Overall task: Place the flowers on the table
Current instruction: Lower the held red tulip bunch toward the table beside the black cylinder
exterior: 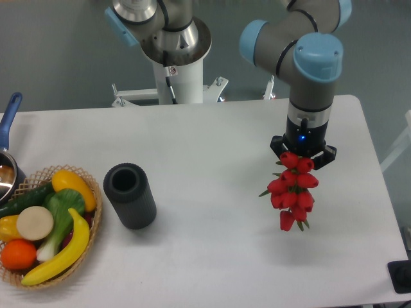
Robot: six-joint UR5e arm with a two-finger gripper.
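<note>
The flowers (292,191), a small bunch of red tulip buds with bits of green leaf, hang at the right side of the white table (212,147). My gripper (302,156) points down from above and is shut on the upper end of the bunch. The fingertips are hidden behind the buds. The bunch's lower end is close to the tabletop; I cannot tell whether it touches.
A black cylinder (130,196) stands left of centre. A round wicker basket (48,224) at the front left holds a banana, an orange, a leafy vegetable and other produce. A blue-handled pot (6,154) sits at the left edge. The arm's base (176,51) stands behind the table.
</note>
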